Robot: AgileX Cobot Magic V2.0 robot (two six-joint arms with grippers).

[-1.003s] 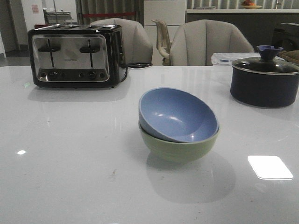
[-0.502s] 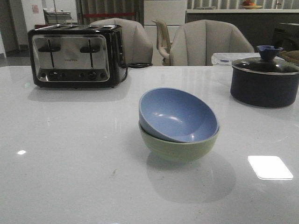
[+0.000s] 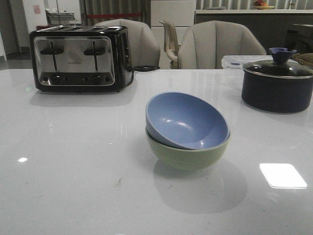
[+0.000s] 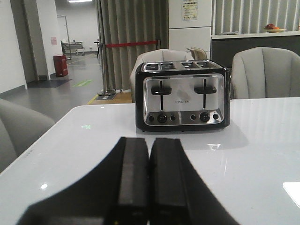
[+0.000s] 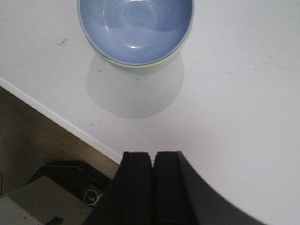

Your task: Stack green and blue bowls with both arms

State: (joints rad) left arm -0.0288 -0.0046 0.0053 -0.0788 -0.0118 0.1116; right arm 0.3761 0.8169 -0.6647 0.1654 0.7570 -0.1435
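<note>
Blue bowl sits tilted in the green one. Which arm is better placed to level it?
Right, probably. Its wrist camera looks down at the blue bowl in the green bowl, with its closed fingers pointed that way. The left arm's closed fingers face the toaster, no bowl in its view.

surface: white table point(image 3: 73, 171) | on it: toaster point(image 3: 78, 58); lidded pot point(image 3: 276, 85); green bowl point(image 3: 188, 156)

The blue bowl point(image 3: 187, 120) is dusty blue and plain; the green bowl point(image 3: 188, 156) pale sage. The worktop point(image 3: 73, 161) is glossy white. The toaster point(image 3: 80, 58) is black with brushed silver. The pot point(image 3: 277, 85) is dark navy. Both grippers, left gripper point(image 4: 149, 180) and right gripper point(image 5: 152, 185), are black.
</note>
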